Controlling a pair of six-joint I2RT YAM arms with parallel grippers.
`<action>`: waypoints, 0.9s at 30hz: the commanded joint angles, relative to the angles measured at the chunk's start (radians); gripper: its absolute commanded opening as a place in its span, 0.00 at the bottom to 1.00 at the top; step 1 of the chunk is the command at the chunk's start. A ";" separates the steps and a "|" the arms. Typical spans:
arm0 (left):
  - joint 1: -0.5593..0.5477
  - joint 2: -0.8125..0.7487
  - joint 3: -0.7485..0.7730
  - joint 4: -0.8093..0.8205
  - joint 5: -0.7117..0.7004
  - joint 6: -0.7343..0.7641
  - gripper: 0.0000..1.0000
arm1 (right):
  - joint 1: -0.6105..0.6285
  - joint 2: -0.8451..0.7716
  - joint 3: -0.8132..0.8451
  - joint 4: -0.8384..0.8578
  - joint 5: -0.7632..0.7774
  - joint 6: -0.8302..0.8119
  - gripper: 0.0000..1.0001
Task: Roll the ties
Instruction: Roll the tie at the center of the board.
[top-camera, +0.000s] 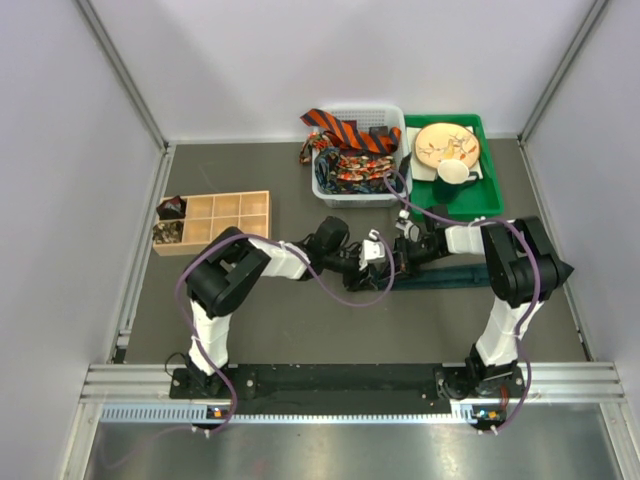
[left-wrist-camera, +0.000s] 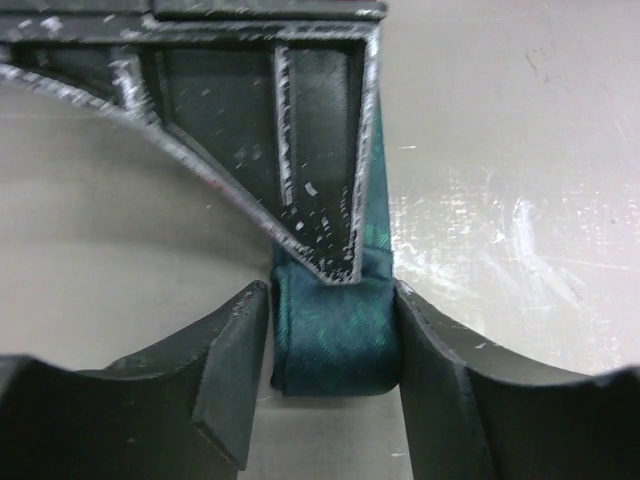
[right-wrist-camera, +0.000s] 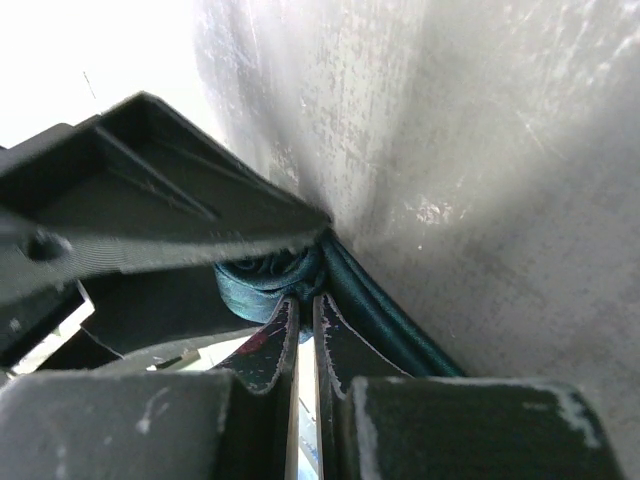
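White basket (top-camera: 350, 197) taken as marker. Teal tie (top-camera: 455, 279) lies flat on the table on the basket's near side, trailing off to its right. Its rolled end (left-wrist-camera: 335, 350) sits just short of the basket, where both arms meet. Left gripper (left-wrist-camera: 330, 303) — pads against either flank of the roll, clamping it. Right gripper (right-wrist-camera: 300, 310) — fingers clenched, tips butted against the roll; whether they pinch fabric, cannot tell. Striped and patterned ties (top-camera: 350, 165) heaped in the basket.
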 joint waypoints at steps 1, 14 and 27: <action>-0.035 0.002 0.065 -0.197 -0.084 0.078 0.44 | -0.006 0.049 0.006 0.033 0.170 -0.053 0.00; -0.046 0.013 0.243 -0.755 -0.326 0.201 0.25 | -0.038 -0.132 -0.048 0.013 0.003 0.001 0.34; -0.066 0.034 0.263 -0.766 -0.342 0.221 0.28 | 0.029 -0.036 -0.095 0.399 -0.071 0.304 0.38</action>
